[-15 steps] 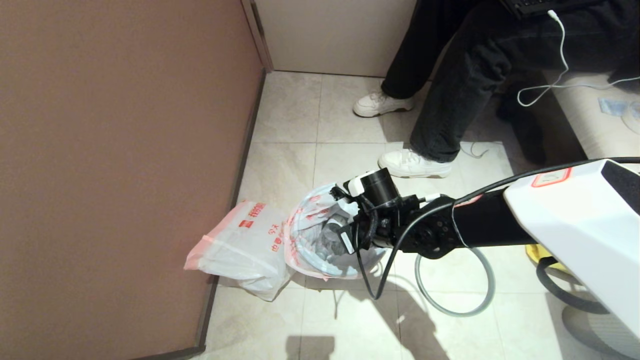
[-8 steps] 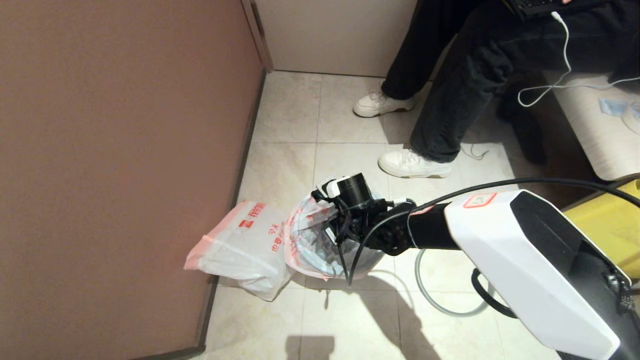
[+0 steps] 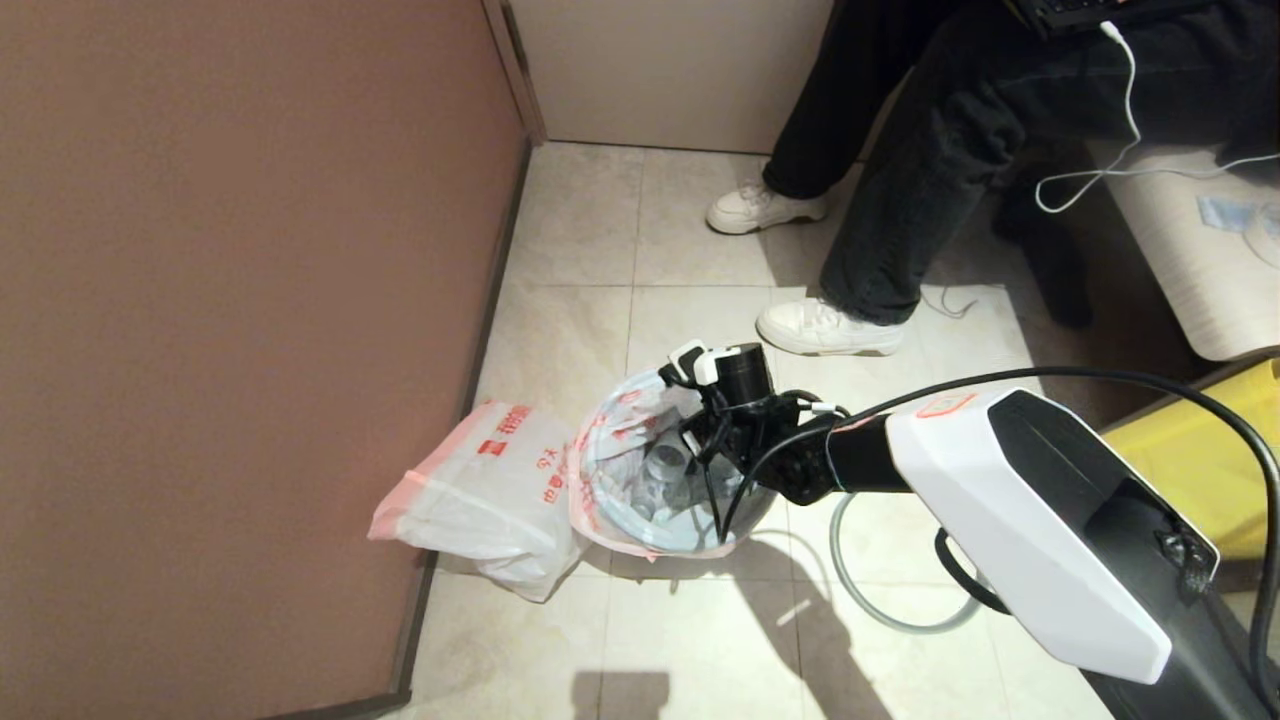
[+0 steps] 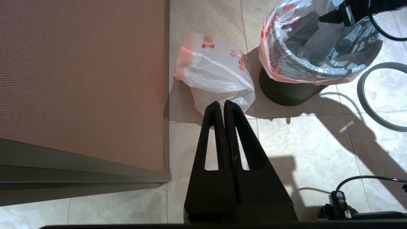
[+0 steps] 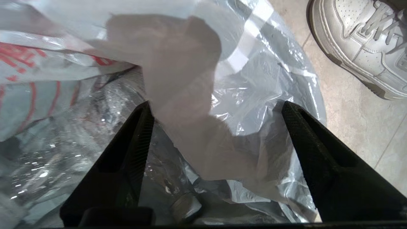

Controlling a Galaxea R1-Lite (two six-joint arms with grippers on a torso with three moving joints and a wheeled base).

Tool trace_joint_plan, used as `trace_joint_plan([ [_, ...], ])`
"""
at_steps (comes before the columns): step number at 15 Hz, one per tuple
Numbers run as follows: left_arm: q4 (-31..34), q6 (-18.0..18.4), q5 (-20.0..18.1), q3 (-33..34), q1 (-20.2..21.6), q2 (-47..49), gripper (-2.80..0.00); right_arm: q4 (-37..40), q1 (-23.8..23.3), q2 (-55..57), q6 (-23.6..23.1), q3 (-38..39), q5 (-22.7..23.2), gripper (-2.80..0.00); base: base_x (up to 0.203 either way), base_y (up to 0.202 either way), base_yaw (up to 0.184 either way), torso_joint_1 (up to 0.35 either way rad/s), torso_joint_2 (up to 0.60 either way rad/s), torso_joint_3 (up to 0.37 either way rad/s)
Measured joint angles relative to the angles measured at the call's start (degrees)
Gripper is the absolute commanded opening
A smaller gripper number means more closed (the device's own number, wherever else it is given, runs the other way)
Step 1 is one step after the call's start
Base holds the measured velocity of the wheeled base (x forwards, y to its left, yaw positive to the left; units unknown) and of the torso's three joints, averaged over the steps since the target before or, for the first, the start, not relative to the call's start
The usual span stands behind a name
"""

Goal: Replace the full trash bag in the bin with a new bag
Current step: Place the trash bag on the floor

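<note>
The bin (image 4: 286,93), small and black, stands on the tiled floor. The full trash bag (image 3: 640,470) lines it, its pink-red band folded over the rim and clear bottles showing inside. My right gripper (image 3: 685,460) reaches into the bin's mouth. It stands open (image 5: 216,105), with a loose fold of the full trash bag (image 5: 190,121) between the spread fingers and a bottle cap (image 5: 186,205) below. The new bag (image 3: 490,490), smooth with red print, lies against the bin's left side. My left gripper (image 4: 224,103) is shut and empty, held above the floor short of the new bag (image 4: 216,70).
The grey hoop (image 3: 838,575) lies on the floor to the right of the bin. A brown wall (image 3: 250,300) runs along the left. A seated person's legs and white shoes (image 3: 830,328) are just beyond the bin. A yellow bag (image 3: 1200,470) sits at the right.
My right gripper has gone from shut to wide open over the bin, letting the plastic go. Its wrist swung left, then back right over the bin's mouth.
</note>
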Motion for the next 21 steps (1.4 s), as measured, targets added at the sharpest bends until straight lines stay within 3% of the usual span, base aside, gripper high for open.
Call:
trace_joint_plan([
  [5, 0.0, -0.02, -0.01, 0.0, 0.0, 0.0, -2.8, -4.35, -1.83, 2.55, -0.09, -0.02, -0.03, 0.0, 0.0, 0.0, 0.0, 0.0, 0.0, 0.0],
  [6, 0.0, 0.0, -0.01, 0.0, 0.0, 0.0, -2.8, -5.9, -1.92, 3.16, -0.13, -0.02, -0.1, -2.8, 0.0, 0.0, 0.0, 0.0, 0.0, 0.0],
  [17, 0.0, 0.0, -0.01, 0.0, 0.0, 0.0, -2.8, -6.82, -0.66, 3.03, 0.56, 0.38, -0.51, -2.8, 0.0, 0.0, 0.0, 0.0, 0.0, 0.0],
  [19, 0.0, 0.0, 0.0, 0.0, 0.0, 0.0, -2.8, -1.9, 0.2, 1.27, 3.7, 0.58, -0.46, -2.8, 0.0, 0.0, 0.0, 0.0, 0.0, 0.0],
  [21, 0.03, 0.0, 0.01, 0.0, 0.0, 0.0, -2.8, 6.04, 1.18, -1.57, 10.65, 0.52, 0.79, -2.8, 0.0, 0.0, 0.0, 0.0, 0.0, 0.0],
])
